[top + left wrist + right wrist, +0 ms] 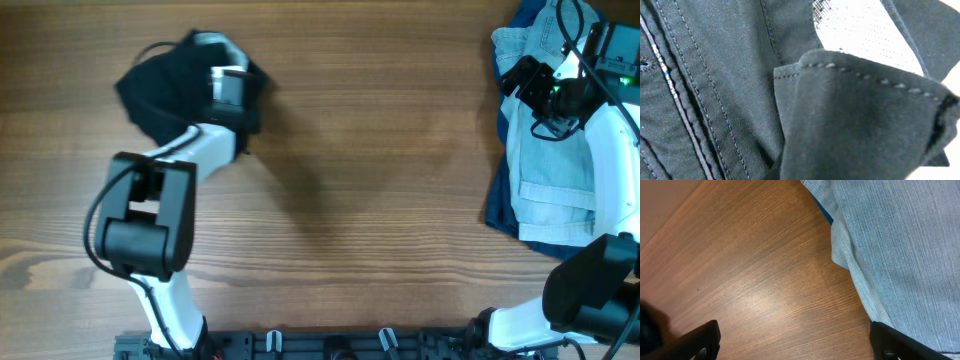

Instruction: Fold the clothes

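Left side first: my left end effector [228,88] is down on the black shorts [160,85], which lie bunched in a heap at the far left of the table [380,180]. Its wrist camera shows nothing but dark cloth up close, a hemmed flap [860,120] doubled over the stitched seams, with the pale mesh lining [865,30] peeking out above it. My own fingers don't appear in that view, so I cannot tell whether I'm pinching the cloth or just resting on it. Over on the right, my right end effector [794,330] hangs above bare wood with its fingers spread wide and nothing between them, just beside the edge of the denim shorts [900,255]. Those lie on top of the navy garment [500,215] at the far right edge. My read is that I'm partway through the job, working the black pair, and the denim pair already looks folded flat. The next move calls for getting this heap spread smooth, finding a clean edge or the waistband, then bringing one half over the other. The right arm would have to cross well over if it is to help.
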Available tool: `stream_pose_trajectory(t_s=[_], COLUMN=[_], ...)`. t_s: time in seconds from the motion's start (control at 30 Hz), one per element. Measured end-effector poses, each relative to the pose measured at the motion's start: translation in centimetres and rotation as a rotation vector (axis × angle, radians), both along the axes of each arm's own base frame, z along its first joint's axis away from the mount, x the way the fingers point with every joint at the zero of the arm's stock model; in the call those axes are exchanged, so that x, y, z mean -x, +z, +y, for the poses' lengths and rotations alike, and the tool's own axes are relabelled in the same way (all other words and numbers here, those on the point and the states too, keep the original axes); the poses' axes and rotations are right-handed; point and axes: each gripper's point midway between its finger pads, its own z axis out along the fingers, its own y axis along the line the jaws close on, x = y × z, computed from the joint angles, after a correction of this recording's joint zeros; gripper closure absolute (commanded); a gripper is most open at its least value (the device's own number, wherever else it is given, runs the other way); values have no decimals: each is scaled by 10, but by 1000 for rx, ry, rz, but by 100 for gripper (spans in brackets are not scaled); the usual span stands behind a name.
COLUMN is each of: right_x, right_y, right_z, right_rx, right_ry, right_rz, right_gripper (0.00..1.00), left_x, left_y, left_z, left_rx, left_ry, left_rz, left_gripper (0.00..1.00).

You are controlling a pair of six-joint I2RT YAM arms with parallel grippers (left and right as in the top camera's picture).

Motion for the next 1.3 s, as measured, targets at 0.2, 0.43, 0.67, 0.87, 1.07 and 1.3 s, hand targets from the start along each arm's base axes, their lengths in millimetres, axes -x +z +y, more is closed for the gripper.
stream_pose_trajectory(t_s=[0.2, 0.43, 0.67, 0.87, 1.07, 1.3], right_x=[5, 9, 10, 10, 10, 10], right_y=[-3, -5, -5, -6, -6, -5], right_z=[2, 3, 3, 3, 3, 3], right_rx=[-7, -11, -11, -11, -8, -4], right_ry=[1, 3, 3, 4, 10, 17], right_rz=[25, 44, 47, 48, 47, 45], right_gripper=[4, 4, 4, 4, 4, 4], left_x=[-7, -31, -63, -59, -17, 63], left_y=[6, 31, 80, 97, 162, 143], left_z=[110, 155, 155, 144, 133, 146], left_rx=[141, 451, 601, 458, 228, 172], left_ry=[384, 686, 675, 499, 291, 328], left_rz=[-108, -398, -658, -583, -447, -133], left_gripper=[91, 74, 0, 0, 0, 1])
